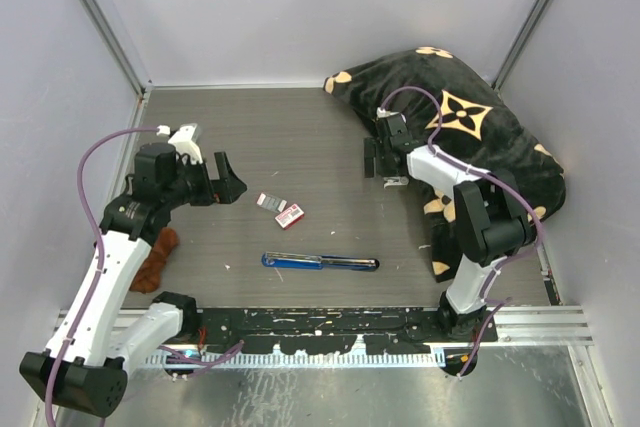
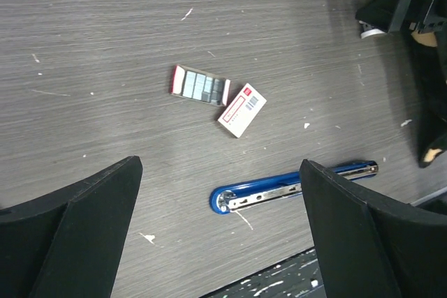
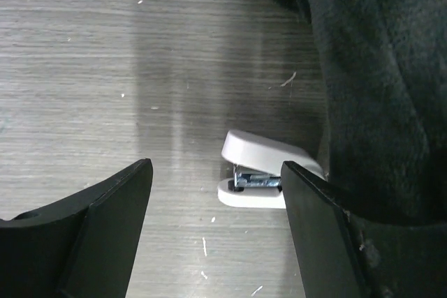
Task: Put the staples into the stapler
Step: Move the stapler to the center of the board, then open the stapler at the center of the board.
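Observation:
The blue stapler (image 1: pixel 320 262) lies flat near the table's front, opened out long, its silver channel showing in the left wrist view (image 2: pixel 293 185). The grey staples (image 2: pixel 202 87) sit in a small open red-edged tray (image 1: pixel 267 201), beside the red-and-white box (image 2: pixel 242 109). My left gripper (image 1: pixel 225 182) is open and empty, held above the table left of the tray; in its own view (image 2: pixel 220 164) the stapler's rounded end lies between the fingers, far below. My right gripper (image 1: pixel 380 157) is open and empty, low over the table (image 3: pixel 216 165).
A small white oblong piece (image 3: pixel 269 172) with a metal middle lies by my right finger, against a black pillow with tan patterns (image 1: pixel 470 137). An orange-brown cloth (image 1: pixel 160 252) lies at the left. Grey walls enclose the table.

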Controlling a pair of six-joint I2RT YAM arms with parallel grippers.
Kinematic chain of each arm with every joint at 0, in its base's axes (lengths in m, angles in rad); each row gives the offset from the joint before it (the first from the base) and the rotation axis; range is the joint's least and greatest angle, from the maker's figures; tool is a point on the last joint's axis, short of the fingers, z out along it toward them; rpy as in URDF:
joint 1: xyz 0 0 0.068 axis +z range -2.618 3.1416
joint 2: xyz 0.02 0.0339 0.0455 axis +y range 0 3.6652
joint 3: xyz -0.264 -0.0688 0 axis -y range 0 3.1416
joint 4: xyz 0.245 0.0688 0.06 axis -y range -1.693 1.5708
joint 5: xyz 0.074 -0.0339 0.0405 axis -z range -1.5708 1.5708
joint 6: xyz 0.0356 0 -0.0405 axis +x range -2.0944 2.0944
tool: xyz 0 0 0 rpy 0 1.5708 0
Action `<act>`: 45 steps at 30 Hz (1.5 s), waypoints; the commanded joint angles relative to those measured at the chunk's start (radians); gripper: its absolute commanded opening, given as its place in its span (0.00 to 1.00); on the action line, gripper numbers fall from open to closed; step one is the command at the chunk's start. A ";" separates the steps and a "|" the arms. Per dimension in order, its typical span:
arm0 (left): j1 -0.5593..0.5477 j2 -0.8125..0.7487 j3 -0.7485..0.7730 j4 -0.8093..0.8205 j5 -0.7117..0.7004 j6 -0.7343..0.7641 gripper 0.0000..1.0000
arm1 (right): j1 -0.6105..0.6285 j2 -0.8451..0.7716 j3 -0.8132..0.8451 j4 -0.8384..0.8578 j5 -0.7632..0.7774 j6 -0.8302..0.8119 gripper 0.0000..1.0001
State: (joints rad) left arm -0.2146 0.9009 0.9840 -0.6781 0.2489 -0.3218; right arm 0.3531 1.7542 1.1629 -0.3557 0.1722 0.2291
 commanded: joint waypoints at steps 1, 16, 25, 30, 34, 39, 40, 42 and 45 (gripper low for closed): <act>0.003 -0.021 -0.013 0.006 -0.043 0.069 0.98 | -0.021 0.030 0.050 0.053 0.026 -0.063 0.80; 0.003 -0.020 -0.071 0.039 -0.086 0.095 0.98 | 0.131 -0.117 -0.110 -0.065 -0.212 0.125 0.72; 0.003 -0.026 -0.077 0.040 -0.099 0.105 0.98 | 0.196 -0.268 -0.105 -0.173 -0.106 0.141 0.73; 0.003 -0.034 -0.078 0.040 -0.103 0.104 0.98 | 0.196 -0.267 -0.089 -0.204 0.010 0.169 0.74; 0.003 -0.033 -0.081 0.040 -0.103 0.106 0.98 | 0.217 -0.227 -0.099 -0.197 0.065 0.300 0.73; 0.003 -0.036 -0.081 0.040 -0.103 0.107 0.98 | 0.246 -0.167 -0.116 -0.167 0.084 0.430 0.69; 0.002 -0.037 -0.082 0.040 -0.102 0.107 0.98 | 0.252 -0.158 -0.119 -0.158 0.083 0.446 0.69; 0.001 -0.037 -0.082 0.040 -0.102 0.107 0.98 | 0.261 -0.142 -0.122 -0.147 0.091 0.471 0.69; 0.001 -0.042 -0.085 0.037 -0.105 0.107 0.98 | 0.269 -0.117 -0.125 -0.145 0.119 0.496 0.67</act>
State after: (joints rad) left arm -0.2146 0.8829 0.8986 -0.6781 0.1532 -0.2344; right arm 0.6090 1.6245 1.0382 -0.5385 0.2260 0.6361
